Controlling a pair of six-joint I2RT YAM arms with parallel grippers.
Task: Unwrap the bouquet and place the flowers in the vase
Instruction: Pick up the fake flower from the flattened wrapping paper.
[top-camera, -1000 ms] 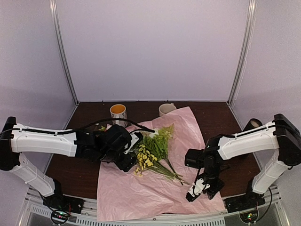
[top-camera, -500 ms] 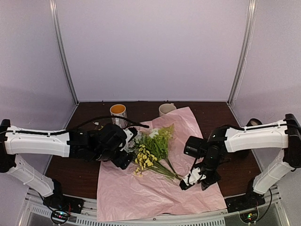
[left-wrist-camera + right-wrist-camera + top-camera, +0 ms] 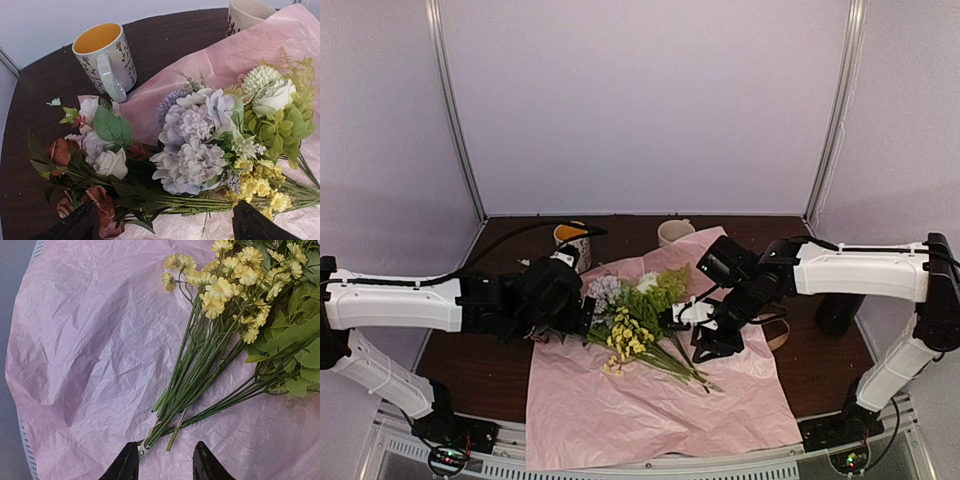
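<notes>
1. Top external view. A dark brown desk [image 3: 490,375] carries a pink crinkled paper sheet [image 3: 640,420], spread open. On it lie the flowers [image 3: 638,318], a loose bunch of green-stemmed artificial blooms, heads toward the far left, stem ends toward the near right.
2. Same view. A white mug with an orange inside [image 3: 572,237] and a cream patterned mug [image 3: 672,232] stand upright at the paper's far edge. The tall matte black vase [image 3: 835,315] stands at the desk's right side, well apart from the flowers, its top hidden behind the right arm [image 3: 860,272].
3. Same view. The left jaws sit beside the flower heads and the right jaws hang over the stems. How wide either stands cannot be told here.
4. Left wrist view. The flowers [image 3: 195,150] show lilac, white, pink, rust and yellow heads. The leftmost blooms lie on bare desk [image 3: 30,100], the rest on the paper sheet [image 3: 285,40]. The orange-lined mug [image 3: 102,55] stands just beyond them, and the cream mug [image 3: 247,12] is cut off at the top edge. The left jaws stand spread wide at the bottom corners, holding nothing.
5. Right wrist view. Yellow blooms and green stems of the flowers [image 3: 200,375] fan across the paper sheet [image 3: 90,340]. The right jaws are partly open, gripping nothing, and the stem ends lie just ahead of the gap.
</notes>
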